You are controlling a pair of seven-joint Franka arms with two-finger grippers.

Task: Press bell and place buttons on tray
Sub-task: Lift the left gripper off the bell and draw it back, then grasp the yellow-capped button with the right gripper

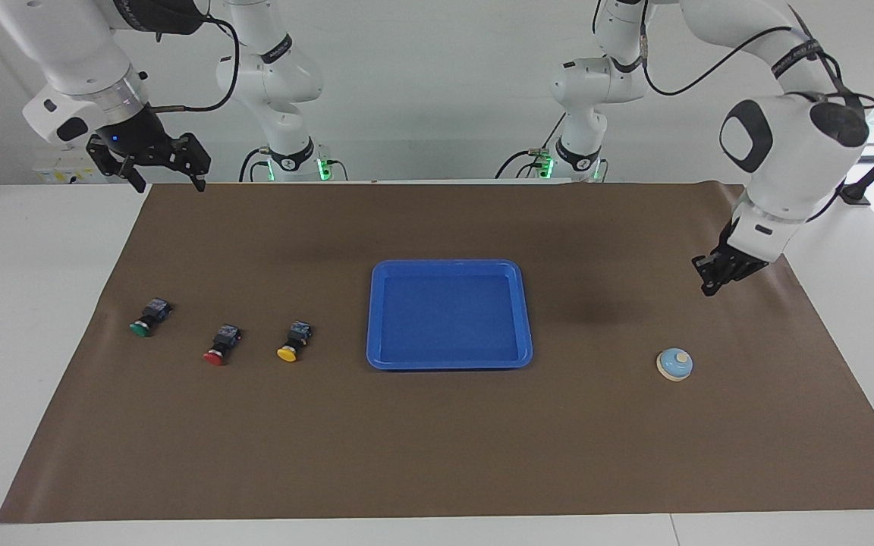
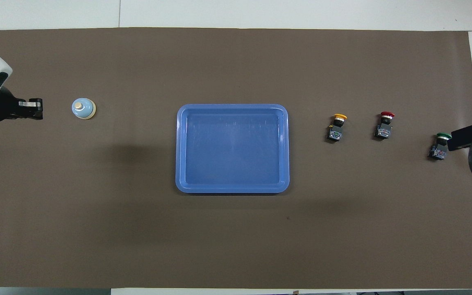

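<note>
My left gripper (image 1: 708, 286) hangs in the air above the brown mat (image 1: 437, 440), over the stretch at the left arm's end of the desk (image 1: 35, 318), apart from the bell (image 1: 674, 365) and holding nothing; its fingertips look pressed nearly together. The bell stands alone on the mat, light-blue dome with cream knob up, beside the bright-blue tray (image 1: 449, 364) toward the left arm's end. My right gripper (image 1: 168, 180) waits, raised over the middle of the mat's edge at the right arm's end, fingers spread wide and empty. The tray lies flat at the middle of the mat with nothing in it. The three buttons lie in a row toward the right arm's end: the yellow button (image 1: 293, 340) nearest the tray, then the red button (image 1: 220, 345), then the green button (image 1: 148, 318), all apart from one another.
</note>
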